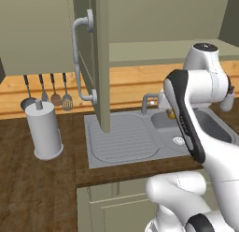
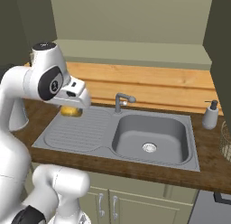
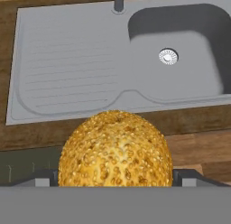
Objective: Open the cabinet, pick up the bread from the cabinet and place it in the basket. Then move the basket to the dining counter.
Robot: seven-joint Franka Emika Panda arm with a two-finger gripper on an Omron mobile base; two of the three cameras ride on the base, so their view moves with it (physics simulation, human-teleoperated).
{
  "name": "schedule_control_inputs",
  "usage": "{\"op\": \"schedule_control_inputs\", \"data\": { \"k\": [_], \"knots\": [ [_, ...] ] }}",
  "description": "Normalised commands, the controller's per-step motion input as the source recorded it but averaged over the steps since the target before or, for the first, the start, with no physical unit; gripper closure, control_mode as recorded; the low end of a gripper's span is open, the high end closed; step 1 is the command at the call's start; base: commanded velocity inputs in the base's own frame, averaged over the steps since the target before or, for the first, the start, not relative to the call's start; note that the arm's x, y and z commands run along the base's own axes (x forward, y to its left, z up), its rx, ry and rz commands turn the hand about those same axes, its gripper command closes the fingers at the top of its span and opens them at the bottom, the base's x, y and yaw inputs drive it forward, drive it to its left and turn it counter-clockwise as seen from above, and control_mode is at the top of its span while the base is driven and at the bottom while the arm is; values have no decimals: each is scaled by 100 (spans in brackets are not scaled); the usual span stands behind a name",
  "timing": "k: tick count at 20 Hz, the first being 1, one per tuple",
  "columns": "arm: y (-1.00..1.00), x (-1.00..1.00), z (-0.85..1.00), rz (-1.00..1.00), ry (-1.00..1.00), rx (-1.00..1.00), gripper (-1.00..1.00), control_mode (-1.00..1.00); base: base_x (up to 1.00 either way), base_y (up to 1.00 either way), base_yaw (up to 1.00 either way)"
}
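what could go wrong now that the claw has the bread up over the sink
The bread sits between the claw fingertips above the sink; if it slips, it would likely land on the drainboard or roll into the basin. The basket is far to the right past the soap dispenser, so a low swing across could clip that or the faucet. The open cabinet door also hangs close to the arm.

1. Bread [image 3: 115, 151]: golden crust, rough and seeded, matt.
2. Sink [image 3: 72, 74]: smooth grey metal, ribbed drainboard, dull sheen.
3. Surface [image 1: 28, 189]: dark wood grain.
4. Basket [image 2: 225, 139]: possibly thin wire mesh.
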Motion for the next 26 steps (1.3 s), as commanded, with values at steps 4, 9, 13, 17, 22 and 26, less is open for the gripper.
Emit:
{"op": "schedule_control_inputs", "data": {
  "k": [4,9,13,17,22,26],
  "knots": [
    [0,-72,-22,0,-11,0,100,-100,0,0,0],
    [2,-61,-5,1,-7,0,100,-100,0,0,0],
    [0,0,0,0,0,0,100,-100,0,0,0],
    [0,0,0,0,0,0,100,-100,0,0,0],
    [0,-1,0,0,0,0,100,-100,0,0,0],
    [0,0,0,0,0,0,100,100,-51,-2,0]
  ]
}}
